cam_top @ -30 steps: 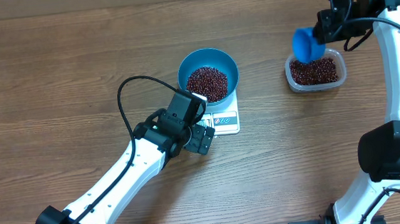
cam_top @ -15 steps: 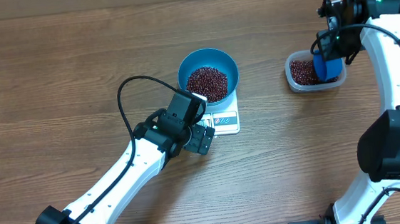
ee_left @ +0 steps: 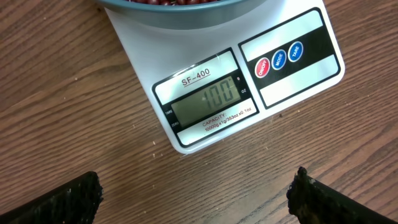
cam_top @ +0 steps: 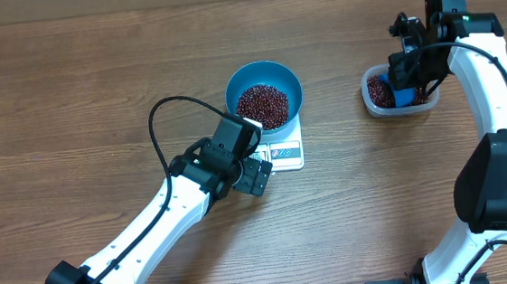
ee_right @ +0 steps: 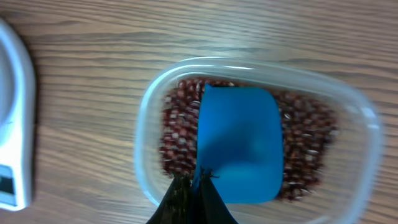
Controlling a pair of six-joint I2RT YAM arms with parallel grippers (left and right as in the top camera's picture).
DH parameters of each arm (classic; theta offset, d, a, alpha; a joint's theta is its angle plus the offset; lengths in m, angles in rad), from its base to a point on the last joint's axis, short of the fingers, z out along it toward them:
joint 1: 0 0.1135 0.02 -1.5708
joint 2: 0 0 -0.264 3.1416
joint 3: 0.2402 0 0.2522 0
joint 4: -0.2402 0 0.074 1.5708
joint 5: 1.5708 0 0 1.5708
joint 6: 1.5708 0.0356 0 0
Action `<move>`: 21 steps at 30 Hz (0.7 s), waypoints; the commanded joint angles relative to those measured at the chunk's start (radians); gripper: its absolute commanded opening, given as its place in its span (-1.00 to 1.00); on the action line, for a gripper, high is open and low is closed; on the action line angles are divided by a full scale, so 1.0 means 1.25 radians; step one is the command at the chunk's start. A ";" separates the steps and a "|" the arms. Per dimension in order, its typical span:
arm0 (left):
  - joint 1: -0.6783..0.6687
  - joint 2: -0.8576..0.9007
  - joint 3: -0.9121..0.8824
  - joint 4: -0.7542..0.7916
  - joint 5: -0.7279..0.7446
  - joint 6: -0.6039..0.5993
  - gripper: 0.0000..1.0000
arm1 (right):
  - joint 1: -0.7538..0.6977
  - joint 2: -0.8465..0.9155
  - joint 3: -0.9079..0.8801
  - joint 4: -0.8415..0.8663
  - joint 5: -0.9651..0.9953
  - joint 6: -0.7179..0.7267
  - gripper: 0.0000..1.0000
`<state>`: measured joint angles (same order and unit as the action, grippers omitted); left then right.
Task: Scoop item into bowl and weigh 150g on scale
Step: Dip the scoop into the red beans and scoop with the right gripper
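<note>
**Scoop in the tub, bowl on the scale**

The blue bowl (cam_top: 234, 82) is sitting on the white scale (ee_left: 205, 106) and holding a heap of red-brown beans (cam_top: 262, 105). The left end effector (ee_left: 196, 199) is hovering just beside the scale's display edge, fingers spread wide and gripping nothing. Well to the right of the scale, the right end effector (ee_right: 191, 190) is clamping the blue scoop (ee_right: 239, 143), which is lying among more beans in the clear tub (ee_right: 146, 124) on the desk (cam_top: 68, 84). A black cable (cam_top: 154, 123) is looping left of the scale.

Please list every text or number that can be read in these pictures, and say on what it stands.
"SF-400": on the scale, above its display.
"100": on the display.
"CAPACITY": under the display; the line below it is too small to read.
The round buttons: "ON/OFF" on the red one, "MODE" and "TARE" on the blue ones.
</note>
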<state>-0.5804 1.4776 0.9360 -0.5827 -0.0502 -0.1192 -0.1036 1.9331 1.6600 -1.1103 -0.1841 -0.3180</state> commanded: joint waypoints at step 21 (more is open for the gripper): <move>0.003 -0.001 -0.002 0.000 -0.010 0.016 0.99 | -0.146 -0.001 0.028 -0.003 -0.263 0.153 -0.93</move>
<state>-0.5804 1.4776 0.9360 -0.5827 -0.0498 -0.1192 -0.2451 1.9347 1.6623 -1.1118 -0.3794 -0.1539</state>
